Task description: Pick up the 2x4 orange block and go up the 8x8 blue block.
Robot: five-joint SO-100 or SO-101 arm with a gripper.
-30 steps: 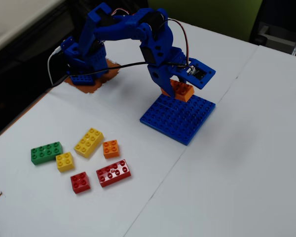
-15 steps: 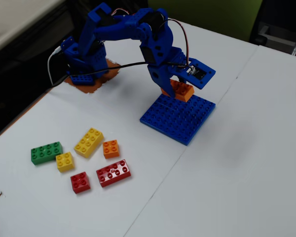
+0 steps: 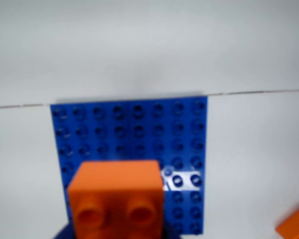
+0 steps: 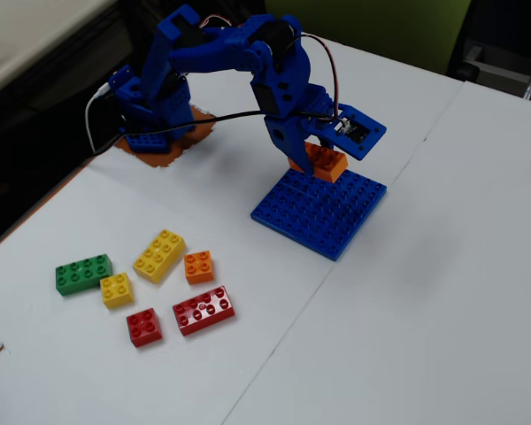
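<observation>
The blue plastic end effector [image 4: 317,152] is clenched on the orange rectangular plastic brick [image 4: 325,161], holding it by its long sides near its middle, so brick juts out on both sides of the fingers. In the wrist view that brick [image 3: 117,199] fills the lower middle, two studs facing the camera.

Directly beneath the end effector lies the large flat square blue studded baseplate [image 4: 320,211]; the brick hangs over the plate's edge nearest the arm, and whether it touches the studs cannot be told. A pale glare patch sits on the plate [image 3: 134,132] just beside the brick in the wrist view.

The brick looks light, rigid and smooth-sided, so I judge a firm side pinch is right; the glossy walls could slip or twist if pressed down off-centre. The hold near its middle should likely steady it for seating onto the studs.

Well away from the end effector, toward the near-left of the white tabletop [image 4: 407,292], lie loose bricks: a yellow long brick [image 4: 159,255], a small orange square brick [image 4: 199,266] and others.
</observation>
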